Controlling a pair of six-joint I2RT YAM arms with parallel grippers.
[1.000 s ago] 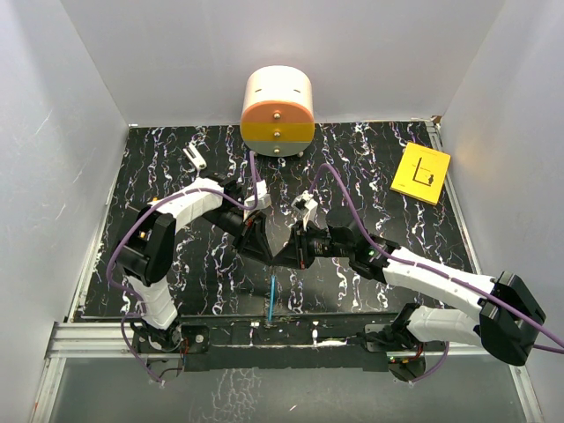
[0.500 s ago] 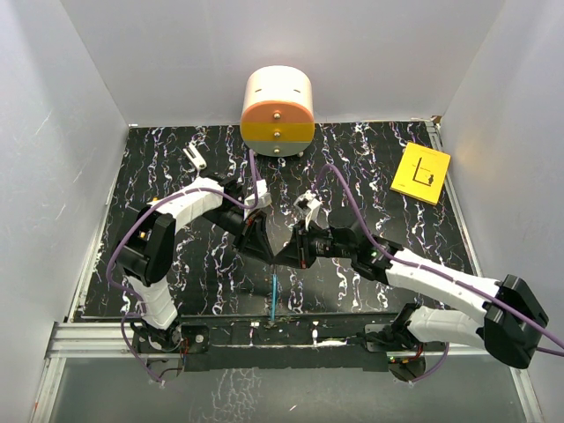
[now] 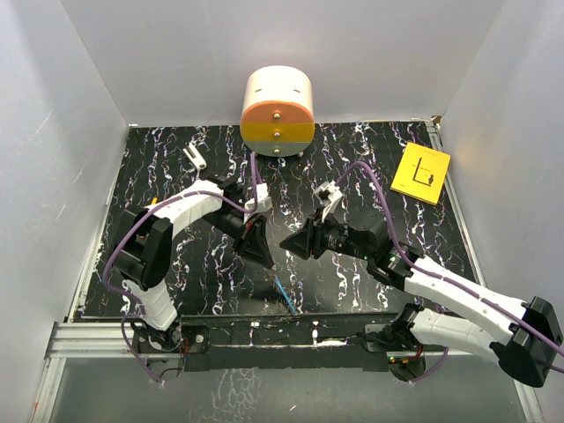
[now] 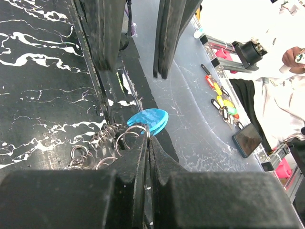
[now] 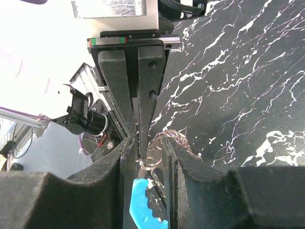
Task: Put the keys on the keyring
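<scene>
Over the middle of the bench (image 3: 370, 167), close to its near edge, our left gripper (image 3: 268, 258) is clenched on the keyring (image 4: 136, 133). It holds the wire coils up, blue part dangling, so a key can be threaded on. Our right gripper (image 3: 285, 241) faces it, jaws parted a little way off from the coils and gripping nothing. Bare bench lies toward the right edge.

The left arm (image 3: 189, 204) holds its jaws pressed together, facing the right arm (image 3: 441, 286), whose jaws stand parted.

White walls (image 3: 88, 70) enclose a black, white-veined tabletop (image 3: 150, 167).
</scene>
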